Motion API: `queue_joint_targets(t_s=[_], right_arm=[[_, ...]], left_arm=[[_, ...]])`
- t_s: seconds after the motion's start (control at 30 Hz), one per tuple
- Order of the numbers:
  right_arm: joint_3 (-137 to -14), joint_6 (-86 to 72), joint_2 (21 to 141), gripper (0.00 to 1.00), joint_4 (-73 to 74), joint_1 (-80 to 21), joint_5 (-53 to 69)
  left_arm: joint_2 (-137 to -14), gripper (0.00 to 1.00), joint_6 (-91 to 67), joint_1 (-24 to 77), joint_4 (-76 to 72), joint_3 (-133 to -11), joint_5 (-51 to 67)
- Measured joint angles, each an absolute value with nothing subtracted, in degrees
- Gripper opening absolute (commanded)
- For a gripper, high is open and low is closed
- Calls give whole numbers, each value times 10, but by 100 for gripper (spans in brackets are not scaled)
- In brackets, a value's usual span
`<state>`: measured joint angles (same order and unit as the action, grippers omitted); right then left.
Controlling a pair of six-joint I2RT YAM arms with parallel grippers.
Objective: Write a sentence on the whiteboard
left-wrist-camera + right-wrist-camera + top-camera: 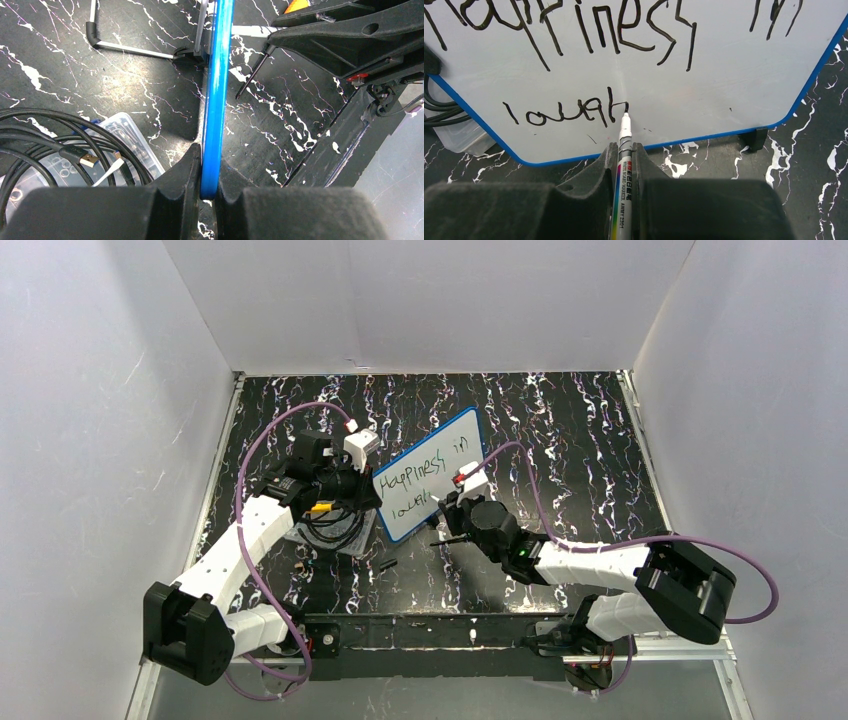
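The right gripper (625, 150) is clamped on a marker (623, 190). Its black, matte, blocky fingers (599, 170) press the slim barrel from both sides. The barrel is white with a rainbow stripe and small print, and it narrows to a white nib holder. The tip touches the whiteboard (724, 85) just right of the last "h" on the lower line.

The left gripper (209, 167) is closed on the whiteboard's left edge, its dark fingers (187, 170) pinching the glossy blue rim (217, 75). That wrist camera sees the board edge-on.

The whiteboard is a smooth white rectangle with rounded corners and a thin rim. From above it lies near the middle of the table (560, 430), between the two grippers. Its face tilts up towards the camera. Its long axis runs from near-left to far-right, with the far-right corner highest in that view. A small black foot (754, 139) shows under its lower edge.

The sentence (423, 470) is in black handwritten strokes on two lines that follow the long axis. The upper line reads "Happiness in" and the lower reads "laugh". The letters are uneven and thin.

Beside the left gripper sits a clear plastic tray (127, 135) with a coiled black cable (45, 132) on it. The table is black with white marbled veins.
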<state>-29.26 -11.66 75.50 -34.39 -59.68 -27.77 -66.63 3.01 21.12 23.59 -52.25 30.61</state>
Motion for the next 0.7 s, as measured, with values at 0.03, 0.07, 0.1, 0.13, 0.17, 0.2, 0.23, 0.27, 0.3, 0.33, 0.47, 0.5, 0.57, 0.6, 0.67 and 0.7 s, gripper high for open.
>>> queue_joint_targets(t_s=[0.03, 0.07, 0.1, 0.13, 0.17, 0.2, 0.23, 0.27, 0.3, 0.33, 0.47, 0.5, 0.57, 0.6, 0.67, 0.7], right_arm=[[-293, -118, 755, 1, -343, -597, -277], [-293, -118, 755, 1, -342, -597, -277], [-293, -119, 755, 1, -340, -597, -275], [-293, -120, 755, 1, -338, -597, -274], [-293, -121, 755, 1, -336, -597, -273], [-293, -122, 755, 1, -334, -597, -272], [-292, -123, 755, 1, -332, -597, -272], [-292, -124, 755, 1, -330, -597, -271], [-292, -125, 755, 1, -330, -597, -270], [-292, -125, 755, 1, -329, -597, -270], [-292, -128, 752, 1, -329, -597, -270], [-291, -129, 748, 1, -329, -597, -270], [-290, -129, 736, 1, -329, -597, -270], [-288, -129, 727, 1, -329, -596, -270], [-283, -129, 710, 1, -330, -593, -269], [-282, -129, 704, 1, -330, -591, -268]], left_arm=[[-666, 0, 30, 211, 236, -522, 306], [-666, 0, 30, 211, 236, -522, 306], [-666, 0, 30, 211, 236, -522, 306], [-666, 0, 30, 211, 236, -522, 306], [-666, 0, 30, 211, 236, -522, 306], [-666, 0, 30, 211, 236, -522, 306], [-666, 0, 30, 211, 236, -522, 306], [-666, 0, 30, 211, 236, -522, 306], [-666, 0, 30, 211, 236, -522, 306], [-666, 0, 30, 211, 236, -522, 306], [-666, 0, 30, 211, 236, -522, 306], [-666, 0, 30, 211, 236, -522, 306], [-666, 0, 30, 211, 236, -522, 306], [-666, 0, 30, 211, 236, -522, 307], [-666, 0, 30, 211, 236, -522, 307], [-666, 0, 30, 211, 236, -522, 307]])
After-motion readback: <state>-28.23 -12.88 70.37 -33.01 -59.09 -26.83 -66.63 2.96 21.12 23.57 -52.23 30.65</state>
